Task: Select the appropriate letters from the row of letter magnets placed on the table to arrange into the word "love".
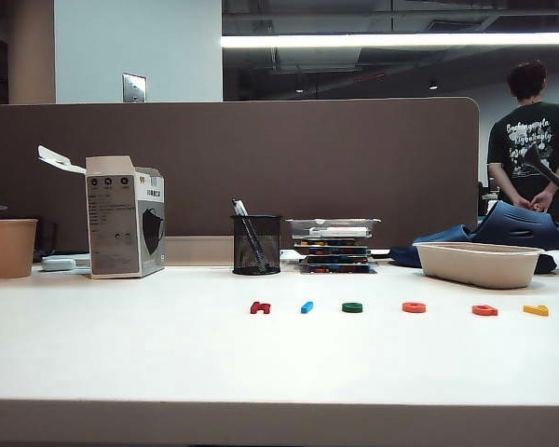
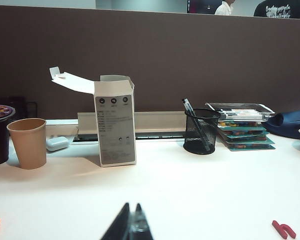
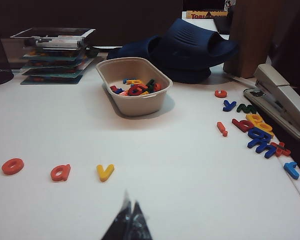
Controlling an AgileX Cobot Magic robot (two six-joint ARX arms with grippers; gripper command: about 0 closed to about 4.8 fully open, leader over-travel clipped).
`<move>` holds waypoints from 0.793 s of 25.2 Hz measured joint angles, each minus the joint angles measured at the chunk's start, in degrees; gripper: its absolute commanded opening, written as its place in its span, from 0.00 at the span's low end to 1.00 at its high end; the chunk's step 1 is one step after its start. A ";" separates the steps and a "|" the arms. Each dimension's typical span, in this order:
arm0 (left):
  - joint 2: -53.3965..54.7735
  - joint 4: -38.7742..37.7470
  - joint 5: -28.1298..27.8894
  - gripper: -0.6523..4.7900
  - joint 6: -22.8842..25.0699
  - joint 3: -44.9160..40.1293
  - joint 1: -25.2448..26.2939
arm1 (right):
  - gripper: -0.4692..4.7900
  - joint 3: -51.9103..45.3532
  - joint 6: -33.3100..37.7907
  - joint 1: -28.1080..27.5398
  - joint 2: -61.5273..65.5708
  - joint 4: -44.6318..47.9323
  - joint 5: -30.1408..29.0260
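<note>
Left gripper (image 2: 130,225) and right gripper (image 3: 129,222) apparently closed, level.

Six letter magnets are lying in a row across the white table (image 1: 121,363): from left, a dark red letter (image 1: 260,307), blue bar (image 1: 306,306), green ring (image 1: 352,307), orange ring (image 1: 414,306), red-orange letter (image 1: 484,310) and yellow piece (image 1: 536,310). A beige tray (image 1: 478,264) is sitting farther back on the right.

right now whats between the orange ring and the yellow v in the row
One magnet: the red-orange rounded letter lies between the orange ring and the yellow v. Both the exterior and right wrist views show it.
</note>
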 measured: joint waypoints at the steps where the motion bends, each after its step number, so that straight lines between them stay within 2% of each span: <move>1: 0.00 0.00 0.00 0.11 0.00 0.00 0.00 | 0.08 0.00 0.00 0.00 0.00 0.00 0.00; 14: 0.00 0.00 0.00 0.11 -0.04 0.00 0.00 | 0.08 0.00 0.00 0.00 0.00 0.00 0.00; 16: 0.02 -0.50 0.20 0.11 -2.12 0.46 0.00 | 0.08 0.00 0.00 0.00 0.00 0.00 0.00; 18: 0.20 -6.60 3.69 0.11 -7.93 6.75 0.00 | 0.08 0.00 0.00 0.00 0.00 0.00 0.00; 19: 0.13 -8.92 4.94 0.11 -9.27 9.99 -0.02 | 0.08 0.00 0.00 0.00 0.00 0.00 0.00; 20: 0.13 -15.47 7.58 0.11 -9.92 15.85 0.00 | 0.08 0.00 0.00 0.00 0.00 0.04 0.02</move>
